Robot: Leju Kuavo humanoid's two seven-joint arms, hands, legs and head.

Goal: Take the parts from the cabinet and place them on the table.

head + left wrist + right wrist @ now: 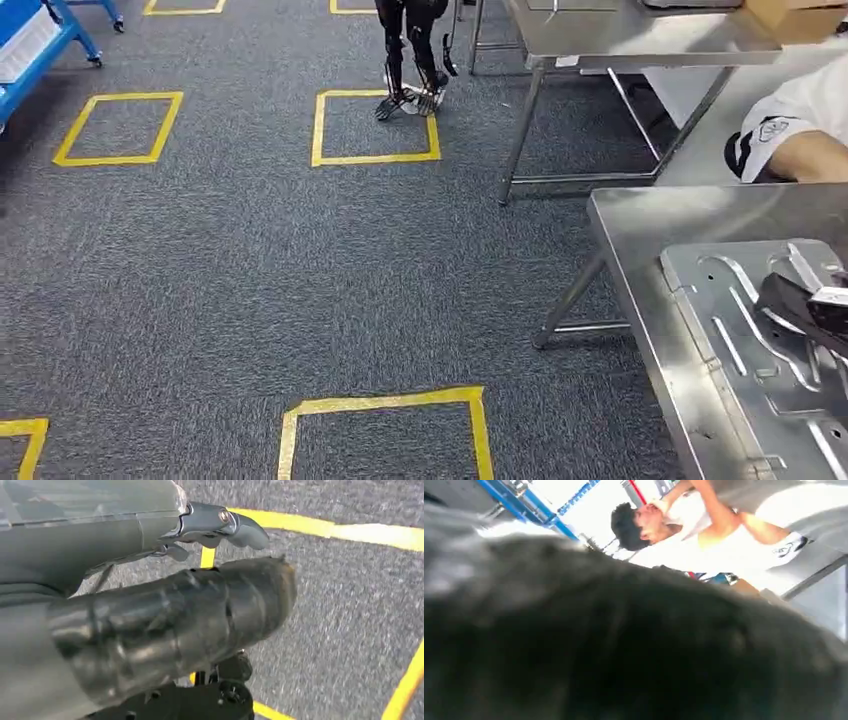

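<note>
Stamped sheet-metal part (760, 340) lies flat on steel counter (640, 215) at lower right in head view, its near end running out of frame. Right hand (805, 308), dark, sits on top of the part near its far edge; can't tell if it's gripping or just resting. Left hand (165, 625) in left wrist view hangs over grey carpet (220, 270) w/ yellow tape squares (375, 126), fingers open, nothing held. Person in white sleeve (790, 125) just beyond counter; 2nd steel table (600, 40) further back
</note>
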